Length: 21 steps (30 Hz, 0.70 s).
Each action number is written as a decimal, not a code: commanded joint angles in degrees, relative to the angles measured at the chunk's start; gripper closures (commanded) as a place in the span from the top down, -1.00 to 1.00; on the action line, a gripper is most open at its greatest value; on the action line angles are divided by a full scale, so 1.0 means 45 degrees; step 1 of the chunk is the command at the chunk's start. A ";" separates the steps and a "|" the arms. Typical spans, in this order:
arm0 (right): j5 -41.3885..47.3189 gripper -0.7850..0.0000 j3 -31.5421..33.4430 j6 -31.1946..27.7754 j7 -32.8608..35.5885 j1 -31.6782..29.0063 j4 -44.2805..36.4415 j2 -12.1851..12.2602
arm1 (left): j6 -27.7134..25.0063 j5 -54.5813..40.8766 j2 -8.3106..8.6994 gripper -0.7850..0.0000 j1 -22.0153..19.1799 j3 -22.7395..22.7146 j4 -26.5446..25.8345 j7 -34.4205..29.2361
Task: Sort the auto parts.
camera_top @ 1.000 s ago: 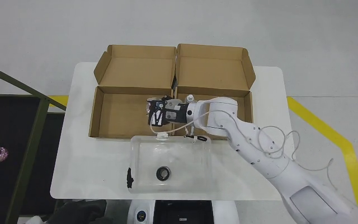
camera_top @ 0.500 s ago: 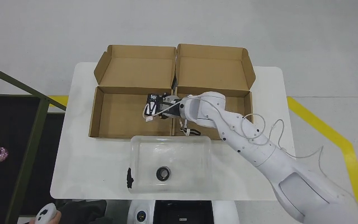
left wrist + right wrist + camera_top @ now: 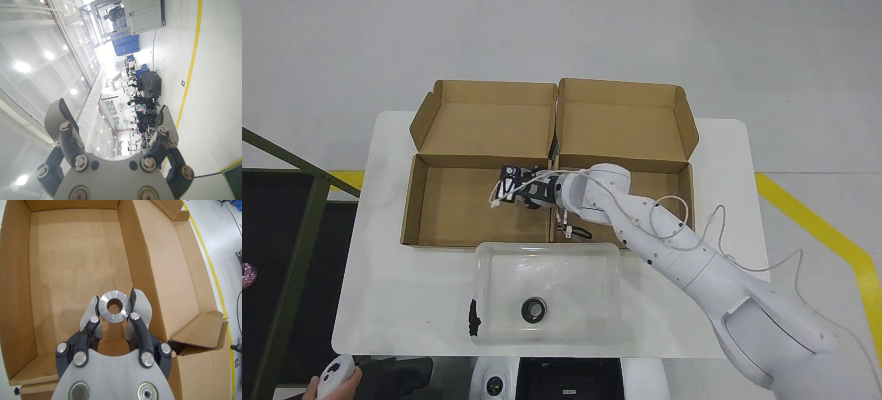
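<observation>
item: steel ring, thick, flat-faced, with a round centre bore.
location of item: above the bare floor of the left carton, close to the wall it shares with the right carton. both cartons sit side by side along the table's far edge, lids folded back.
right gripper: clamped on the ring, one pad on each side of its rim, bore facing the wrist camera.
left gripper: spread wide, nothing between the pads, aimed up at the hall ceiling.
other stock: clear bin at the table's near edge, with a dark ring part inside and a small black part at its left wall.
step in hand (judged): depositing the ring in the left carton.
handling note: lower it near the floor before releasing, since a round, heavy piece can roll or bounce. keep off the shared wall so the fingers have room to spread, then lift straight up.
</observation>
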 commanded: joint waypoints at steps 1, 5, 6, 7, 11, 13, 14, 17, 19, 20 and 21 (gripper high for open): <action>-0.0001 -0.91 -0.0023 -0.0046 -0.0030 0.0054 0.0200 -0.0096 | 0.0000 0.0000 0.0000 1.00 0.0000 0.0000 0.0000 0.0000; -0.0004 -0.75 -0.0004 -0.0128 -0.0034 0.0132 0.0611 -0.0241 | 0.0000 0.0000 0.0000 1.00 0.0000 0.0000 0.0000 0.0000; -0.0010 -0.70 0.0010 -0.0152 -0.0049 0.0155 0.0706 -0.0275 | 0.0000 0.0000 0.0000 1.00 0.0000 0.0000 0.0000 0.0000; -0.0023 -0.66 0.0021 -0.0184 -0.0065 0.0178 0.0781 -0.0308 | 0.0000 0.0000 0.0000 1.00 0.0000 0.0000 0.0000 0.0000; -0.0074 -0.33 0.0078 -0.0253 -0.0032 0.0249 0.1001 -0.0429 | 0.0000 0.0000 0.0000 1.00 0.0000 0.0000 0.0000 0.0000; -0.0103 -0.25 0.0109 -0.0278 -0.0012 0.0263 0.1062 -0.0480 | 0.0000 0.0000 0.0000 1.00 0.0000 0.0000 0.0000 0.0000; -0.0135 -0.23 0.0126 -0.0310 0.0025 0.0274 0.1099 -0.0512 | 0.0000 0.0000 0.0000 1.00 0.0000 0.0000 0.0000 0.0000; -0.0172 -0.21 0.0172 -0.0393 0.0110 0.0257 0.1138 -0.0572 | 0.0000 0.0000 0.0000 1.00 0.0000 0.0000 0.0000 0.0000; -0.0201 -0.22 0.0213 -0.0421 0.0131 0.0232 0.1149 -0.0593 | 0.0000 0.0000 0.0000 1.00 0.0000 0.0000 0.0000 0.0000; -0.0228 -0.22 0.0245 -0.0438 0.0139 0.0212 0.1142 -0.0599 | 0.0000 0.0000 0.0000 1.00 0.0000 0.0000 0.0000 0.0000; -0.0238 -0.22 0.0298 -0.0453 0.0132 0.0194 0.1105 -0.0598 | 0.0000 0.0000 0.0000 1.00 0.0000 0.0000 0.0000 0.0000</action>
